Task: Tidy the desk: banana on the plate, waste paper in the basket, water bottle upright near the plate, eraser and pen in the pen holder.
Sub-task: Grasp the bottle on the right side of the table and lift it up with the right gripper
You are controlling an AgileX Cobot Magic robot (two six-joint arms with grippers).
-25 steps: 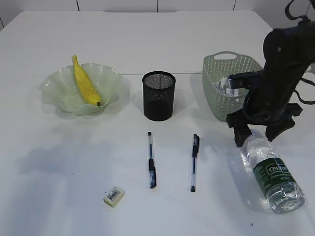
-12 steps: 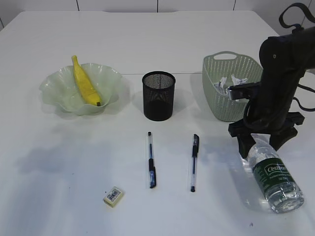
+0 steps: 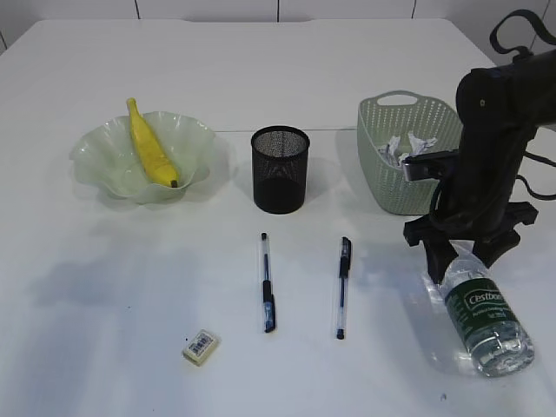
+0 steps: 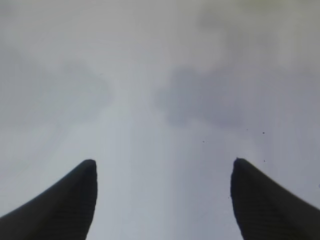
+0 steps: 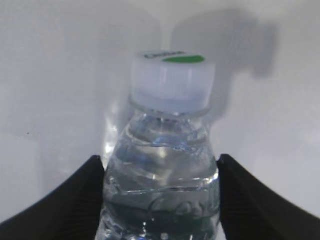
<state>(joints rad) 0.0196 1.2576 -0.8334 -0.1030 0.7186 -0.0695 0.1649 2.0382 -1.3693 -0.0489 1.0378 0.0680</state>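
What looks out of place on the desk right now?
The water bottle lies on its side at the front right, the right gripper's jaws around its neck end. Two pens and the eraser lie loose on the table.

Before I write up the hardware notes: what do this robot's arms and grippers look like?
The right arm is matte black with thick rounded segments, and black cables loop above it. Its right gripper is black, with a wide crossbar and two fingers. In both wrist views the fingers are dark, tapering wedges with rounded tips. Only the left gripper shows of the left arm; no markings are visible.
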